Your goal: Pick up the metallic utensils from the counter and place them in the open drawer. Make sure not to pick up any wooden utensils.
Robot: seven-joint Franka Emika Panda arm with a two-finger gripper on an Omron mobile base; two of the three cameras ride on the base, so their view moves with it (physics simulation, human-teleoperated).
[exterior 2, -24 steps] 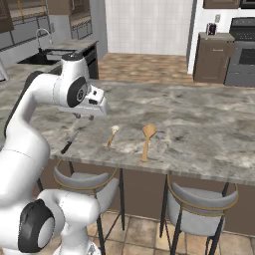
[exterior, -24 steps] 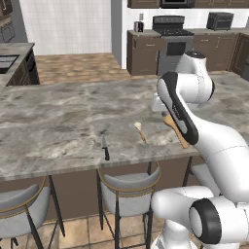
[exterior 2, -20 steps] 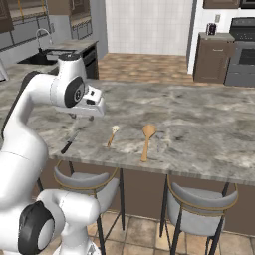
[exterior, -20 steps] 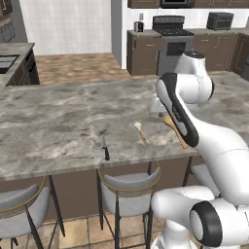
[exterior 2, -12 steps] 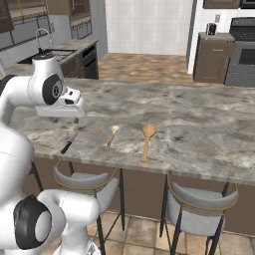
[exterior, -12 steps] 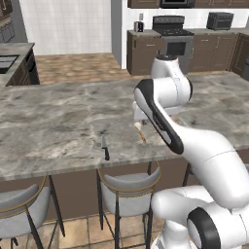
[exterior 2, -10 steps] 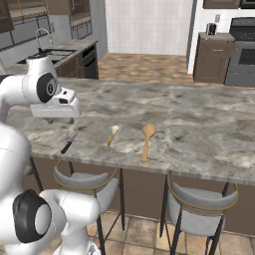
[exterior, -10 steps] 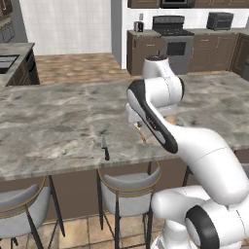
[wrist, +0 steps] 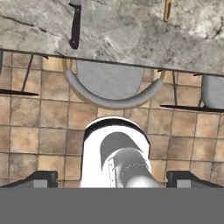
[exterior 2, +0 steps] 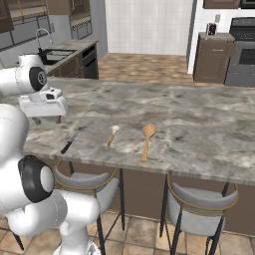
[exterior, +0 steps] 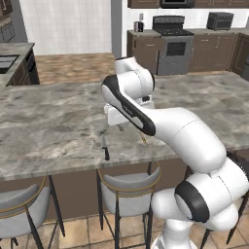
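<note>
The knife (exterior: 104, 146), with a grey blade and black handle, lies near the front edge of the marbled counter (exterior: 48, 121). My gripper (exterior: 115, 125) hovers above the counter, just behind and right of the knife, open and holding nothing. In the right base view the gripper (exterior 2: 45, 121) hangs over the counter's left end, with the knife (exterior 2: 69, 142) in front of it. To its right lie the small wooden spoon (exterior 2: 112, 135) and the larger wooden spoon (exterior 2: 147, 139). In the hand view the knife (wrist: 75, 24) sits at the top left and the fingertips (wrist: 41, 177) stand wide apart. The open drawer is out of view.
Grey-cushioned stools (exterior: 129, 187) (exterior 2: 199, 199) stand tucked under the counter's front edge, one directly below the hand (wrist: 113, 83). A stove (exterior: 170, 41) and dark cabinets line the back wall. A sink counter (exterior 2: 60, 50) stands at the far left.
My arm has swung left along the counter, from above the wooden spoons to beside the knife. The knife and both spoons have not moved.
</note>
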